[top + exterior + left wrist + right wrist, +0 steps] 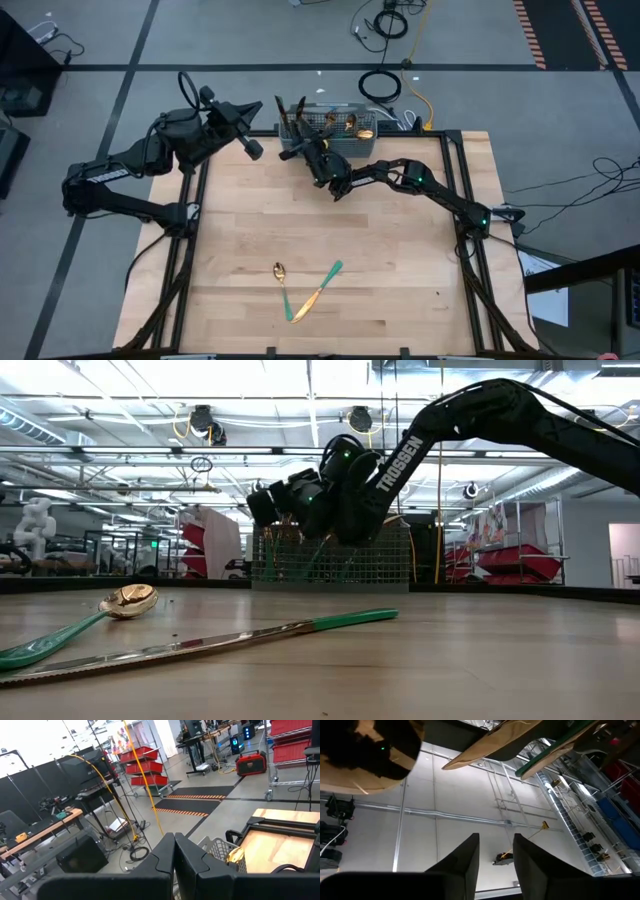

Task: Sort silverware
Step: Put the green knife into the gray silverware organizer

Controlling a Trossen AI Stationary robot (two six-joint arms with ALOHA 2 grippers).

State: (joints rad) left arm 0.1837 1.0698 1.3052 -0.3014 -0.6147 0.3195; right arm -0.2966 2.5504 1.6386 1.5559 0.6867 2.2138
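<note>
we see the right gripper [300,143] at the far edge of the desk [400,270], right beside the grey wire-mesh basket [330,131], raised off the wood; in the low view it [268,506] hangs in front of the basket [390,565]. the right wrist view shows its fingers [465,857] released, a clear gap between them and nothing in it, camera pointing up at the ceiling. the left gripper [250,147] sits off the far left corner of the desk, well above it, arm folded back; its fingers [162,857] are clenched together with nothing between them, and that view catches the basket [220,849] with something gold inside. most of the silverware [345,124] is in the basket, gold heads and teal handles standing in it, exact count we cannot tell. two pieces lie out on the near part of the desk, well apart from both grippers: a spoon [282,284] with its gold bowl toward the basket and teal handle toward the near edge, and a knife [320,289] lying diagonally, teal handle toward the far right, gold blade toward the near left. their near ends meet or cross by the spoon handle tip; we cannot tell whether they touch. low view has the spoon [70,622] bowl resting on the wood and the knife [220,642] flat beside it.
</note>
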